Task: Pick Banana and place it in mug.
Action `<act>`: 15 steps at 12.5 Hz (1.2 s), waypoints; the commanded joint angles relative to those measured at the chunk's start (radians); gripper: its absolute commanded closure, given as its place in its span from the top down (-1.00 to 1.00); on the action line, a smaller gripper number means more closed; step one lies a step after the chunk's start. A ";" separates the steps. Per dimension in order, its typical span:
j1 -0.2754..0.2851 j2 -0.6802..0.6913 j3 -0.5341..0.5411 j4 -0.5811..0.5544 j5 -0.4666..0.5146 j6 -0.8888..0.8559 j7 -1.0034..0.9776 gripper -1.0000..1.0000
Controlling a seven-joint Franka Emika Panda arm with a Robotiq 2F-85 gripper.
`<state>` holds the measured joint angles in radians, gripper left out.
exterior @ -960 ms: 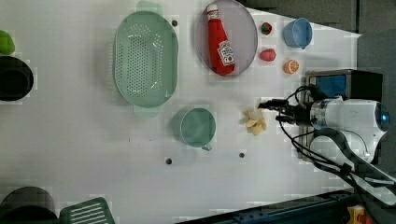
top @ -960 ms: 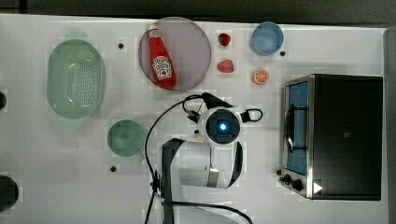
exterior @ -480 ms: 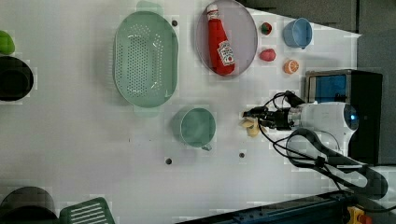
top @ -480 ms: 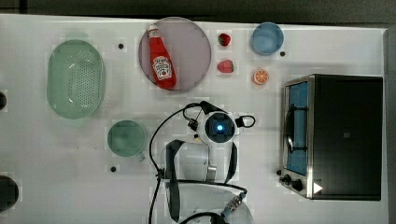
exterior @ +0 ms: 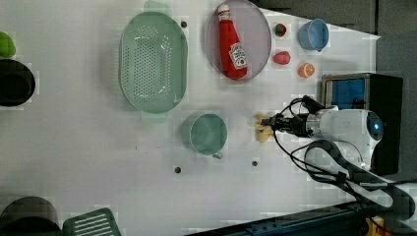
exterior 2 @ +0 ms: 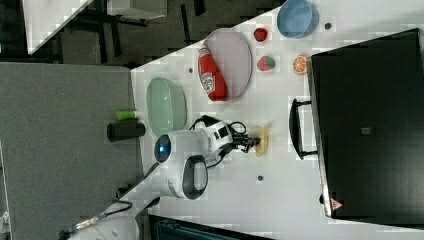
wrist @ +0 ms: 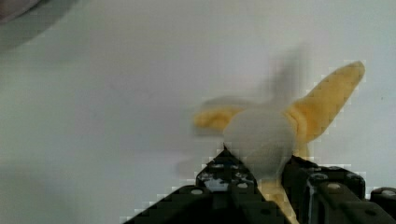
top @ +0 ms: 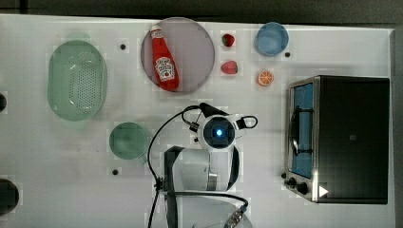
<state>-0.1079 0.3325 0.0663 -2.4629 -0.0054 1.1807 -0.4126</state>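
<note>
Banana (exterior: 263,132) lies between mug (exterior: 208,134) and oven (exterior: 361,98).

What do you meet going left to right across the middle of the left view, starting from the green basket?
Green basket → mug → banana → gripper → toaster oven.

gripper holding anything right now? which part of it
The gripper is closed on the banana, gripping it at its pale peeled middle, with the yellow peel flaps sticking out past the fingers.
</note>
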 commanded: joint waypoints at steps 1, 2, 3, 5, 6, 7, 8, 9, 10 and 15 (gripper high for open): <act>-0.007 -0.214 -0.010 0.043 0.019 -0.188 -0.016 -0.42; -0.007 -0.266 -0.009 0.074 0.019 -0.292 -0.016 -0.42; -0.007 -0.317 -0.011 0.109 0.019 -0.391 -0.016 -0.42; -0.007 -0.410 -0.014 0.173 0.019 -0.568 -0.016 -0.42; -0.007 -0.448 -0.010 0.202 0.019 -0.640 -0.016 -0.42; -0.005 -0.478 -0.003 0.227 0.019 -0.692 -0.016 -0.42; -0.003 -0.503 0.009 0.245 0.019 -0.726 -0.016 -0.42; -0.001 -0.523 0.025 0.253 0.019 -0.734 -0.016 -0.42; 0.005 -0.542 0.051 0.254 0.019 -0.734 -0.016 -0.42; 0.029 -0.536 0.262 0.253 0.021 -0.749 -0.009 -0.42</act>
<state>-0.1185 -0.2172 0.2776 -2.2168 0.0034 0.4329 -0.4146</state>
